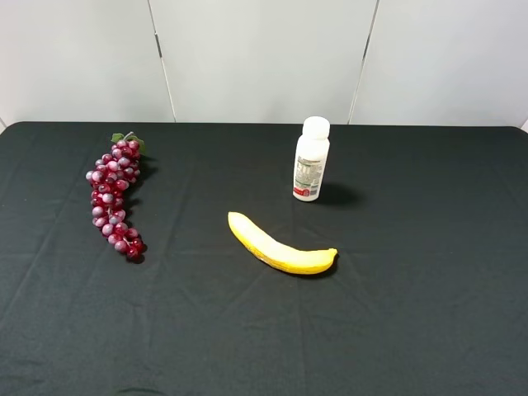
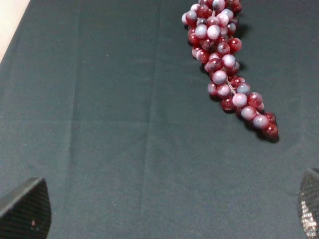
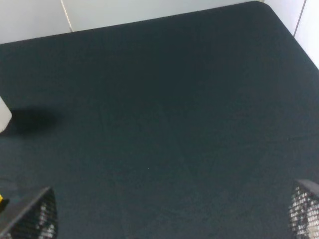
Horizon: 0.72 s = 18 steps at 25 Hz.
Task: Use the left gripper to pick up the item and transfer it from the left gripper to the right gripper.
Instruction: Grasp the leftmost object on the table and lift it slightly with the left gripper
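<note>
Clearly the grape bunch (image 1: 115,198) is the thing to grab. It lies flat on the black cloth (image 1: 412,330) at the left side of the table, green leaf (image 1: 128,139) end toward the back wall, thin end toward the front, well apart from everything else. Prob. light, hollow plastic. The berries look glossy and round, so likely slippery under hard pads, and the cluster should flop and swing on its stem rather than stay stiff. Not fragile, I'd guess. Best hold, in my view: across the thick upper-middle part, where the fingers can close on several berries and the stem at once, leaving the thin end free for the handover. In the left wrist view the bunch (image 2: 227,64) sits ahead of the left gripper (image 2: 167,214), not between its fingers, which are spread wide w/ nothing held. Right gripper (image 3: 167,214) — also spread wide, empty, over bare cloth. Count: 1 grape bunch, 1 banana (image 1: 280,246) near the table's middle, 1 white pill bottle (image 1: 311,158) upright behind it, 2 grippers — neither arm shows in the high view.
</note>
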Tool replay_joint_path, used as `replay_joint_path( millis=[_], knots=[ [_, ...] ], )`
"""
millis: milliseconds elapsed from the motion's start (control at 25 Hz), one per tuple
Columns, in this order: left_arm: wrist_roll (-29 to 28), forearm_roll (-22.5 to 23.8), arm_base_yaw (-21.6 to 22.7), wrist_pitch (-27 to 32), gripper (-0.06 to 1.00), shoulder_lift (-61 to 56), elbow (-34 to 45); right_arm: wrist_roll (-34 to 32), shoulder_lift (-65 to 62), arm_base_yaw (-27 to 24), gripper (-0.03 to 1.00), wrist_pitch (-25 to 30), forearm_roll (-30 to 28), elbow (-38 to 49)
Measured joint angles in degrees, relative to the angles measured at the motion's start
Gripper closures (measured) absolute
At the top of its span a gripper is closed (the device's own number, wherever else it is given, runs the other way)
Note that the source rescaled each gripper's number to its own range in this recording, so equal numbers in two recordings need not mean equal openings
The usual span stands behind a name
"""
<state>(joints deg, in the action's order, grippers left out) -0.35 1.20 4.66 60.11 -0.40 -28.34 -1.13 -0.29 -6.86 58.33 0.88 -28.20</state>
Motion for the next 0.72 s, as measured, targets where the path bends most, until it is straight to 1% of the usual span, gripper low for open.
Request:
replay_joint_path(
  millis=[720],
  knots=[
    [0.0, 0.0, 0.0, 0.0, -0.04, 0.0, 0.0, 0.0, 0.0, 0.0, -0.03, -0.1, 0.0, 0.0]
  ],
)
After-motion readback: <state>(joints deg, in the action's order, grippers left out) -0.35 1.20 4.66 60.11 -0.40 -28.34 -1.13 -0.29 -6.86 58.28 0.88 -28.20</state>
